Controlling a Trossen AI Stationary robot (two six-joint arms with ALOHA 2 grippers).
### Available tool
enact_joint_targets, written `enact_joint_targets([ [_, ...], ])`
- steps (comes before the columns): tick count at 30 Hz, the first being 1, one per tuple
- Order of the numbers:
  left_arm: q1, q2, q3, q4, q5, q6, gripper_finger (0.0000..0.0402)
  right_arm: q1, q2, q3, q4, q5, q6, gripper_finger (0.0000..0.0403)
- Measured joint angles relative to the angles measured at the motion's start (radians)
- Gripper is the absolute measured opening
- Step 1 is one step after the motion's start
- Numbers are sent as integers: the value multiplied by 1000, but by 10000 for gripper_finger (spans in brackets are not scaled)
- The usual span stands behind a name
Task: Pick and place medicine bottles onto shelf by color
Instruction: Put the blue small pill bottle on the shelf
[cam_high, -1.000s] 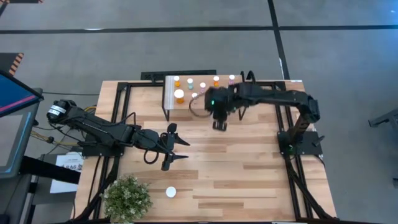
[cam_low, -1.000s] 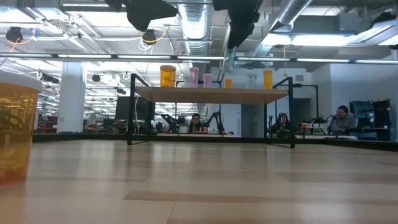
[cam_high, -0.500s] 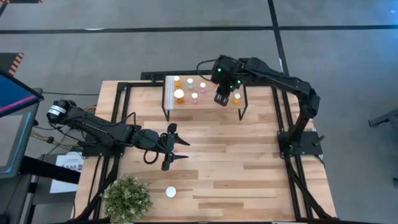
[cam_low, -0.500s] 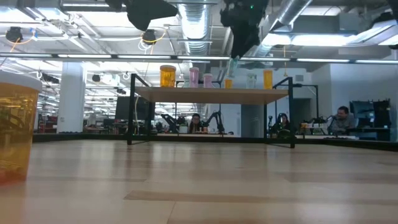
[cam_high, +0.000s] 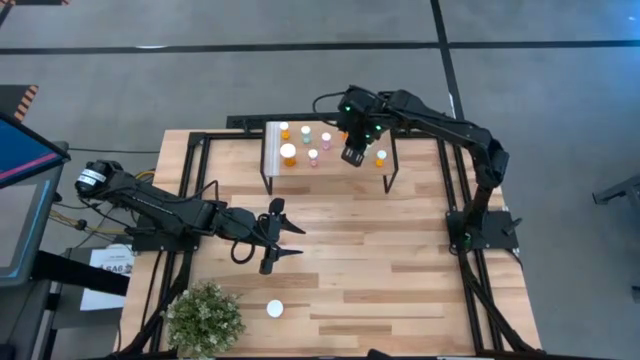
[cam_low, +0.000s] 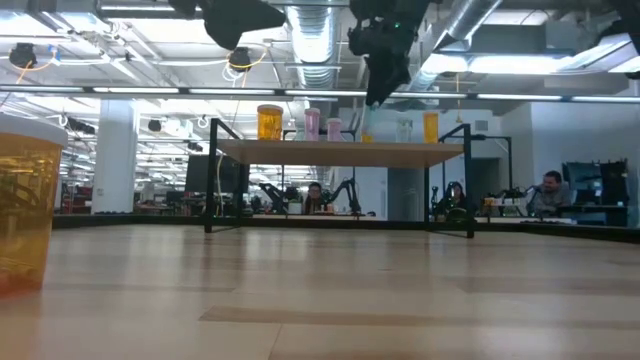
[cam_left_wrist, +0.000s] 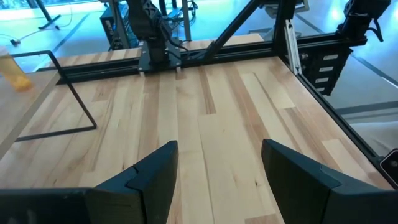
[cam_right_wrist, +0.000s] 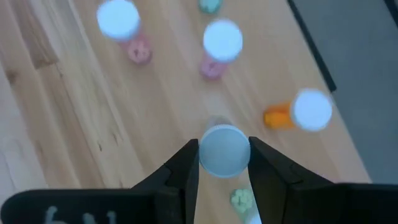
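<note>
the right gripper (cam_right_wrist: 224, 163) hangs over the shelf (cam_high: 275, 160) and pinches a small bottle (cam_right_wrist: 224, 150) by its white cap. pink and orange bottles stand on the shelf below it. the left gripper (cam_high: 285, 241) waits over the middle of the table (cam_high: 400, 270) with its fingers apart, holding nothing.

**No readable text in view**

No word, number, brand or sign can be made out anywhere. The medicine bottles (cam_high: 288, 153) on the shelf (cam_high: 330, 172) show plain white caps with no legible labels. A white sheet (cam_high: 108, 268) beside the table's left edge carries dark print, too small to read.
</note>
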Motion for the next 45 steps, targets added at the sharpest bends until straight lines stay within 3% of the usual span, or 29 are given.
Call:
enact_joint_targets([
  [45,0,0,0,-8,0,-6,221,-19,21,1,27,-10,-19,137],
])
